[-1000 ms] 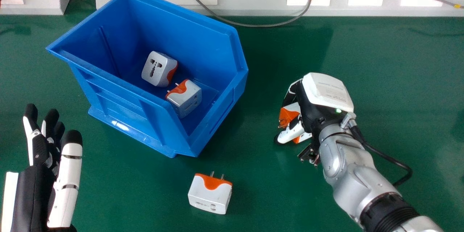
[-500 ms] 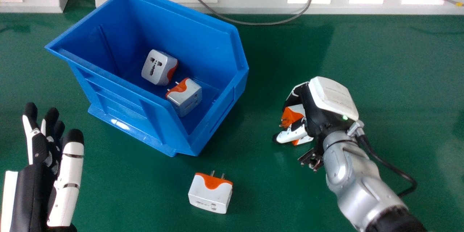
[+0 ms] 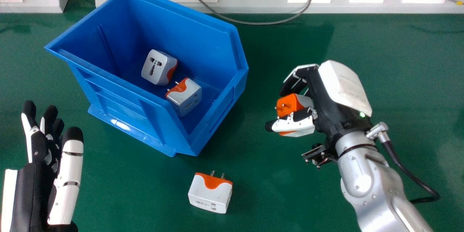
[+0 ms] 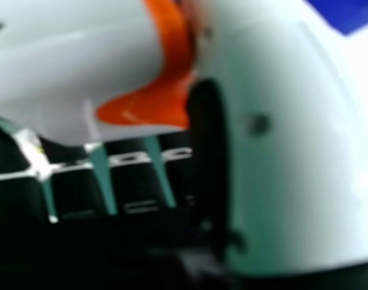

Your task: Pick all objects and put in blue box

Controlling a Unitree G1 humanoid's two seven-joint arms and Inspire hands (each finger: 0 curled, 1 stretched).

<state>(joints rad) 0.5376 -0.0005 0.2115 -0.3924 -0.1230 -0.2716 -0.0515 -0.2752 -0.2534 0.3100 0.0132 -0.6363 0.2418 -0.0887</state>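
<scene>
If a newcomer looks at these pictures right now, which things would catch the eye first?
Probably the big blue box first, left of the head view's middle on the green table, with two travel adapters inside. Next might come the right hand, right of the box, gripping a third adapter. A fourth adapter lies near the bottom edge.

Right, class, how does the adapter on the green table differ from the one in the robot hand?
The table adapter rests with pins pointing away from the robot; the held adapter has its pins roughly towards the robot's left. The table adapter is uncovered, while the held adapter is partly hidden by the right robot hand. Both have pale bodies and orange pin ends.
</scene>
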